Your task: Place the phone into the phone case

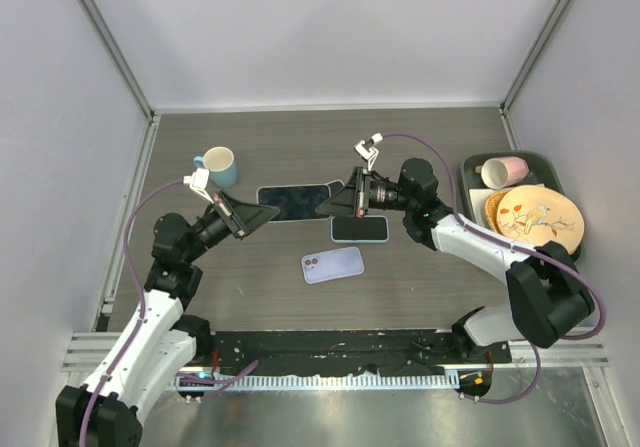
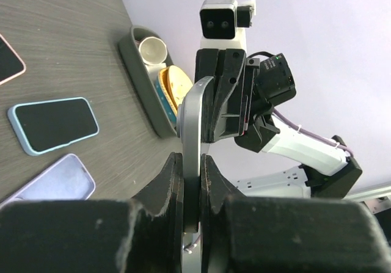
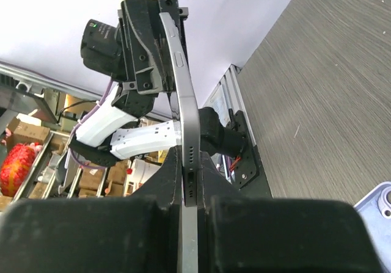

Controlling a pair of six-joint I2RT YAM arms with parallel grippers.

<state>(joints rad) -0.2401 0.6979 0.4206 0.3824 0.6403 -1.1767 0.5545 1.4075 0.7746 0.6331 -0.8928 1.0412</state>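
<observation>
Top external view, read from the left: a blue mug [image 1: 217,165] stood at the far left; the left gripper [image 1: 248,215] was clamped narrowly on the left end of the phone [image 1: 295,203]; the phone hung level between the two arms, screen up, apparently clear of the table; the right gripper [image 1: 333,205] was pinched onto its right end in the same way.

Handling, as judged: a stiff, flat slab, fairly light; smooth glass and metal sides likely to slip in narrow pads; glass face fragile if dropped; best taken by the ends or edges, leaving the back free to seat.

Appearance: dark glossy screen; grey metal rim with side buttons, seen edge-on from both wrist views.

The phone case [image 1: 333,264], lavender with a camera cut-out, lay on the table nearer the bases; a second phone [image 1: 360,228] lay between; a tray [image 1: 470,182] sat far right.
</observation>
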